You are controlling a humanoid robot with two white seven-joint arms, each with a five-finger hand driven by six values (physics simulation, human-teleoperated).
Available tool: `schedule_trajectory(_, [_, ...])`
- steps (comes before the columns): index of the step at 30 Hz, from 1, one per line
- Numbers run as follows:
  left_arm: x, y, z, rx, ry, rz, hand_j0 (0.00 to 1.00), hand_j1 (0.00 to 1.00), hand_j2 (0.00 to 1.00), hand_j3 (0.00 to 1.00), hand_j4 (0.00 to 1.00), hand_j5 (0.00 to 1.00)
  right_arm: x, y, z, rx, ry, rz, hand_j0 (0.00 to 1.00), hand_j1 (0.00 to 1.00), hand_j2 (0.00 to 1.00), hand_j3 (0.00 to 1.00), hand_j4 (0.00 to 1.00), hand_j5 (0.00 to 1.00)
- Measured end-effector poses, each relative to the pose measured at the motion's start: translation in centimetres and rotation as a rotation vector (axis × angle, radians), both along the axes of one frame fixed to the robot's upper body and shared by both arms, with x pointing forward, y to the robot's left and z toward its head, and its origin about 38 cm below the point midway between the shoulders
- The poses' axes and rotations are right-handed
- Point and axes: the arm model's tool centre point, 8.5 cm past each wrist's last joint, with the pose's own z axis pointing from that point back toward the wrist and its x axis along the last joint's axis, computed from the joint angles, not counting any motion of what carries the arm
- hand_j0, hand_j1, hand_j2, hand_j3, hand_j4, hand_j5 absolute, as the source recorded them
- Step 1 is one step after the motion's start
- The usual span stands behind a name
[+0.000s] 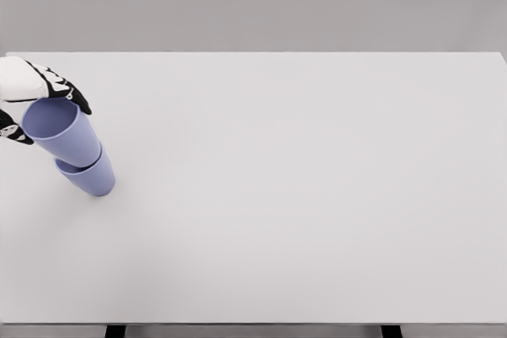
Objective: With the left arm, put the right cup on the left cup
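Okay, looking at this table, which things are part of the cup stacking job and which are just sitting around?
Part of the job:
- upper lavender plastic cup, nested in the lower one
- lower lavender plastic cup, standing on the table
- left robot hand, fingers around the upper cup's rim

Just there:
- white rectangular table, nothing else lying on it
- right arm not in view

Both cups [67,144] lavender-blue, plain. Left hand [32,93] white with black fingers. Table [301,187] pale grey-white, wall [253,1] grey.
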Motion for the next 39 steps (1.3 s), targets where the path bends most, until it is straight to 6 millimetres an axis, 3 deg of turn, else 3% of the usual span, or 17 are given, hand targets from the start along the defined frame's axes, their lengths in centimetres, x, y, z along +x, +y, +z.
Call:
schedule_trajectory(23, [0.7,1.3,-0.9,0.012,0.019,0.054,0.73,0.73,0.73,0.73,0.73,0.73,-0.1,0.0,0.0,0.000,0.002,0.000,1.00,1.00,1.00,1.00,1.00,1.00])
schedule_trajectory(39, [0.7,1.2,-1.0,0.009,0.020,0.050,0.73,0.73,0.73,0.73,0.73,0.73,0.0,0.0,0.0,0.000,0.000,0.000,1.00,1.00,1.00,1.00,1.00,1.00])
